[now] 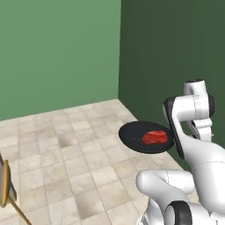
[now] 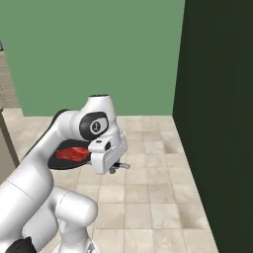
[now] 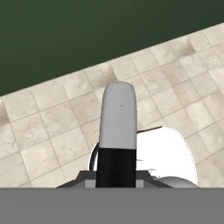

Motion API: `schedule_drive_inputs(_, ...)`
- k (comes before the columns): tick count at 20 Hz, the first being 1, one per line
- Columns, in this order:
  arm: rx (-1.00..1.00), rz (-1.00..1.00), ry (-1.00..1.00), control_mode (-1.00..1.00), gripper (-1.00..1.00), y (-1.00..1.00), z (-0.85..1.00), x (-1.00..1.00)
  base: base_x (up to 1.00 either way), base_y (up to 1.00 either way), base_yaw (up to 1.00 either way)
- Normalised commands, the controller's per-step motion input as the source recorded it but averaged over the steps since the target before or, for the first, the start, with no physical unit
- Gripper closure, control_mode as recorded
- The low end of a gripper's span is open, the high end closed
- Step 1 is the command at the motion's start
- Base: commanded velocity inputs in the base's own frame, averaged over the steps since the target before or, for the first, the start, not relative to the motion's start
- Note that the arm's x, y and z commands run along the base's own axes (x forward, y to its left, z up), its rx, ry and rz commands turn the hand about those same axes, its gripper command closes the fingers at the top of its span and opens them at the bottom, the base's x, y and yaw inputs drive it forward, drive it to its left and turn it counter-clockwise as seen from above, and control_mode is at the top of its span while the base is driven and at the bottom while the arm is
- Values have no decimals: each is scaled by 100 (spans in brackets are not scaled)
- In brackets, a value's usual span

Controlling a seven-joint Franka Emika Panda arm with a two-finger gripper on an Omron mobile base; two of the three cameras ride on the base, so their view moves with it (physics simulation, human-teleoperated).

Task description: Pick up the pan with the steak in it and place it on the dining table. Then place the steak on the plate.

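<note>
A white robot arm carries a black pan [image 1: 143,137] in mid-air above the tiled floor [image 1: 74,145], near the corner of two green walls [image 1: 57,52]. The tool [image 2: 114,167] is clamped shut on the pan's handle [image 3: 117,131]. A red steak [image 1: 154,137] lies in the pan, toward the arm's side.

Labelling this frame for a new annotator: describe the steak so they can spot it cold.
Find the white robot arm in the left base view, over the beige tiled floor. A round black pan is held up in the air beside it. The steak is the small red lump lying in that pan, the only red thing there.
</note>
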Motion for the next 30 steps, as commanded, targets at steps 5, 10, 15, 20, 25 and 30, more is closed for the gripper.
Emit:
schedule_drive_inputs(5,0,0,0,100,100,0,0,0,100,-1,1)
schedule_drive_inputs(10,0,0,0,100,100,0,0,0,98,-3,11)
schedule_drive_inputs(15,0,0,0,100,100,0,0,0,8,-2,48)
schedule_drive_inputs(20,0,0,0,100,100,0,0,0,0,0,50)
schedule_drive_inputs(25,0,0,0,100,100,0,0,0,0,0,50)
schedule_drive_inputs(30,0,0,0,100,100,0,0,0,-1,0,50)
